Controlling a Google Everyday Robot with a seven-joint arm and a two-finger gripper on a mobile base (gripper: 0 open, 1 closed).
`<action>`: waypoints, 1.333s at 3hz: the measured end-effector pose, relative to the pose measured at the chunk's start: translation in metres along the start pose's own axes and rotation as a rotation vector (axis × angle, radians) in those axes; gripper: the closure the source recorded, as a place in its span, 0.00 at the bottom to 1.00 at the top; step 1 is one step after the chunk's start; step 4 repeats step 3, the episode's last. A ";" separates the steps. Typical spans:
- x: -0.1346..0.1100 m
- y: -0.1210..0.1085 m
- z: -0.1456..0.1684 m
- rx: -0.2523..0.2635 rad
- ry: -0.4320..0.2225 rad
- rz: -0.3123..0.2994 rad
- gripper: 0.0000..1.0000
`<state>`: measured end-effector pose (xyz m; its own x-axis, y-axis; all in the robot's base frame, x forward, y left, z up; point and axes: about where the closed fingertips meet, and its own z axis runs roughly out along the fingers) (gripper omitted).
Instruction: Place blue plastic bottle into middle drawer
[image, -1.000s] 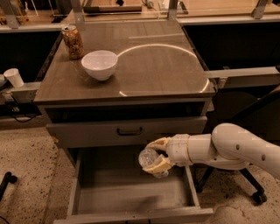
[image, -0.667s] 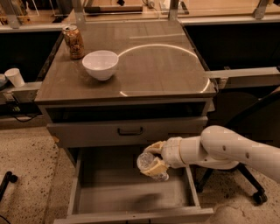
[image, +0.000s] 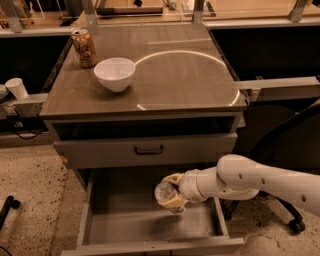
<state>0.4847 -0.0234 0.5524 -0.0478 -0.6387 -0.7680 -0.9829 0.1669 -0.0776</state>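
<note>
The blue plastic bottle (image: 163, 191) is a small clear, pale bottle in my gripper (image: 170, 192), whose tan fingers (image: 172, 202) are opening around it. My white arm reaches in from the right. The bottle is over the open middle drawer (image: 125, 225), a wide grey metal box with a bare floor, pulled out below the closed drawer front with the black handle (image: 148, 149). The bottle sits above the drawer's right-centre part, a little above the floor.
On the cabinet top (image: 175, 80) stand a white bowl (image: 114, 73) and a brown patterned can (image: 84, 47). A white cup (image: 17, 88) sits on a ledge at left. A chair base with castors (image: 295, 225) is on the floor at right.
My arm has moved left and slightly down with the bottle, further over the drawer's inside. Nothing else has moved.
</note>
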 end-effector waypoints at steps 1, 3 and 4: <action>0.003 0.002 0.002 -0.004 -0.002 -0.001 0.13; 0.003 0.002 0.002 -0.004 -0.002 -0.001 0.00; 0.003 0.002 0.002 -0.004 -0.002 -0.001 0.00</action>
